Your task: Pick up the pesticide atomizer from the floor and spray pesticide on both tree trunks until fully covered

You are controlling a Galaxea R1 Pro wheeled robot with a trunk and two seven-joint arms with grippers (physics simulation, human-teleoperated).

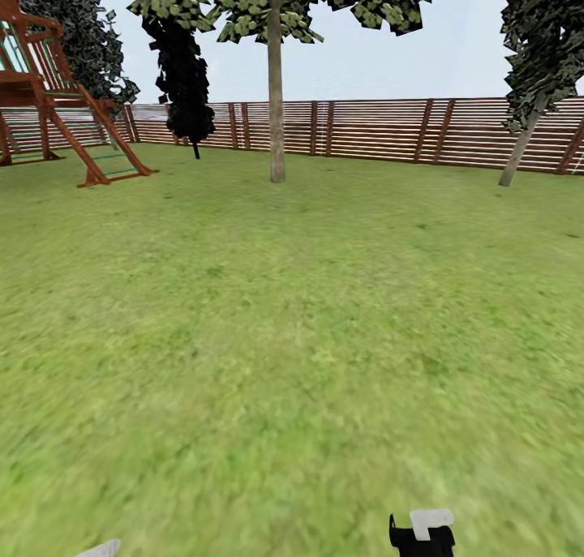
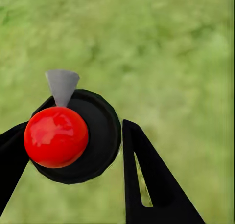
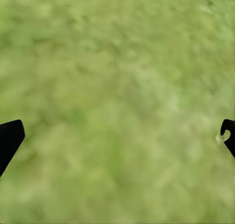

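Left gripper (image 2: 68, 150) fingers pinch the atomizer (image 2: 73, 136) by its black body, grey nozzle ahead; right gripper (image 3: 117, 136) fingers spread over bare grass (image 3: 117, 77); risks: bottle twisting in the pinch, spray falling short of the centre-frame trunk (image 1: 276, 111) and far-right trunk (image 1: 519, 152).

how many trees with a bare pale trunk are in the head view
2: one tree near the middle before the fence, another tree leaning at the right edge. Darker foliage at far left may hide more.
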